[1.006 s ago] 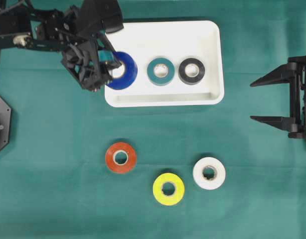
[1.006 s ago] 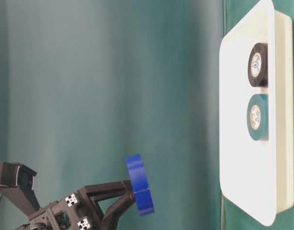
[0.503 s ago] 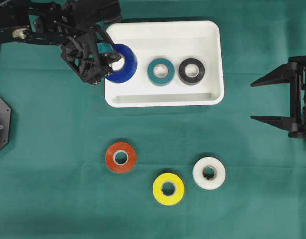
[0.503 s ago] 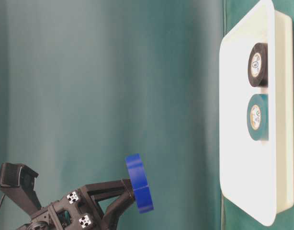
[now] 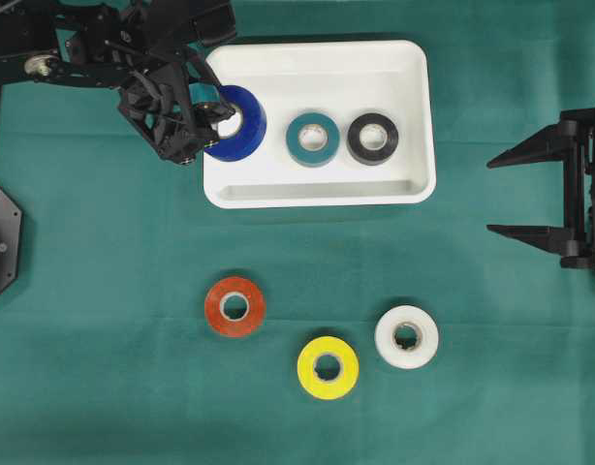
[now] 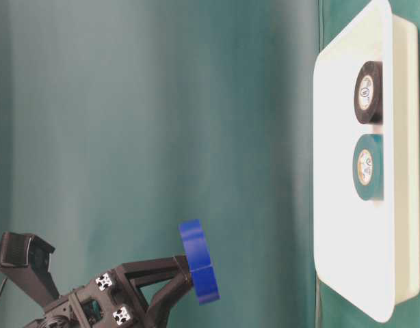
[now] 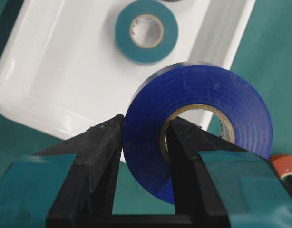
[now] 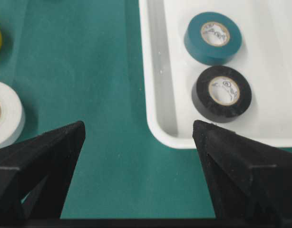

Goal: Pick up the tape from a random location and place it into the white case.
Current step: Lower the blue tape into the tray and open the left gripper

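Note:
A blue tape roll [image 5: 241,124] hangs in the air over the left end of the white case [image 5: 317,199]. My left gripper [image 5: 218,118] is shut on it, one finger through the roll's hole and one on its outer face. The left wrist view shows the blue roll [image 7: 198,95] pinched in the left gripper [image 7: 146,123], above the case [image 7: 65,71]. In the table-level view the roll [image 6: 198,270] floats well off the case [image 6: 340,205]. At the right edge my right gripper [image 5: 491,198] stands open and empty, clear of the case.
A teal roll [image 5: 313,139] and a black roll [image 5: 373,139] lie flat in the case. On the green cloth in front lie a red roll [image 5: 234,306], a yellow roll [image 5: 328,367] and a white roll [image 5: 406,336].
In the first half second my left gripper carried the blue roll a little toward the back of the table. Since then nothing has moved. The right arm stayed still.

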Motion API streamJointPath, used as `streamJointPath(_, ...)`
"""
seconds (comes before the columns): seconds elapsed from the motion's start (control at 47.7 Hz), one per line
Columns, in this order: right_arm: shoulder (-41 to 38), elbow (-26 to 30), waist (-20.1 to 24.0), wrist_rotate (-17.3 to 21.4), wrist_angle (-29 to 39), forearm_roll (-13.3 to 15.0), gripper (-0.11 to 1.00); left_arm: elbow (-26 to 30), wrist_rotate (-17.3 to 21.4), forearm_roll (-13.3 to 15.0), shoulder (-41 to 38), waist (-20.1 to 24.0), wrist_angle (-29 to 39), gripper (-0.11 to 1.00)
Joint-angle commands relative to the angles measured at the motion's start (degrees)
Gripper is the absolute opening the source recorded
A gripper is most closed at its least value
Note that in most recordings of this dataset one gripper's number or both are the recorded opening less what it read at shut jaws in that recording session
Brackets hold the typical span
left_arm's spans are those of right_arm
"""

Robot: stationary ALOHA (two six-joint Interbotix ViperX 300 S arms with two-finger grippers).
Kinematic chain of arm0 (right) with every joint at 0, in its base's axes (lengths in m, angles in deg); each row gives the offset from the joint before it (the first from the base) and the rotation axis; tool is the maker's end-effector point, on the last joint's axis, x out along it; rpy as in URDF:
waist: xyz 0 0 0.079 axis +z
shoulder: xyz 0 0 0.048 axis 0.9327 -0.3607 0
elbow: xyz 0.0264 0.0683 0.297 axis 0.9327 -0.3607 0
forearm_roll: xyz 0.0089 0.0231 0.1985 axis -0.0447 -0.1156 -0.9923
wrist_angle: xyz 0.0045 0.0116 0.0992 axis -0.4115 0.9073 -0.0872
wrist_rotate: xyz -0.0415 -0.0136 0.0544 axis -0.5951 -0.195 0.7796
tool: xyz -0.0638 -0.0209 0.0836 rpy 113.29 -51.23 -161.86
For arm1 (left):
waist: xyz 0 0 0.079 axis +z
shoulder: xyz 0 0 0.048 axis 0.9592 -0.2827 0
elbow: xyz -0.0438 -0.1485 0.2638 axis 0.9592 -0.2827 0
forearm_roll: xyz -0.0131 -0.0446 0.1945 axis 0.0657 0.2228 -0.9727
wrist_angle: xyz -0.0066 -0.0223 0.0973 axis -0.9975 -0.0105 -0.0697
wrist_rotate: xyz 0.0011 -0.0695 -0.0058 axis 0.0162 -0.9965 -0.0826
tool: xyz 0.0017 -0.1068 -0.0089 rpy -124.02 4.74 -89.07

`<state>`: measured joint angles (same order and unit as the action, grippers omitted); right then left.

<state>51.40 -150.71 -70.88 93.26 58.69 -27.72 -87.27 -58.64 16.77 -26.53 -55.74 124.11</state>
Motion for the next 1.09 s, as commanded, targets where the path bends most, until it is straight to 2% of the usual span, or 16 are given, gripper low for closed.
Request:
streamJointPath(0.0,-0.3,1.6,-0.1,0.0,-0.2,0.2,0.89,0.7,0.1,-0.1,0.6,0.2,-0.3,0.23)
streamJointPath(0.818,-0.3,1.6,-0.1,0.0,-0.2,0.2,0.89,-0.6,0.0,-0.1,0.4,0.2,-1.6,0.23)
streamJointPath(1.069,-0.3,1.6,-0.1,0.0,-0.2,0.2,0.89,0.0,0.0,-0.1,-8.0,0.4,-3.1,0.23)
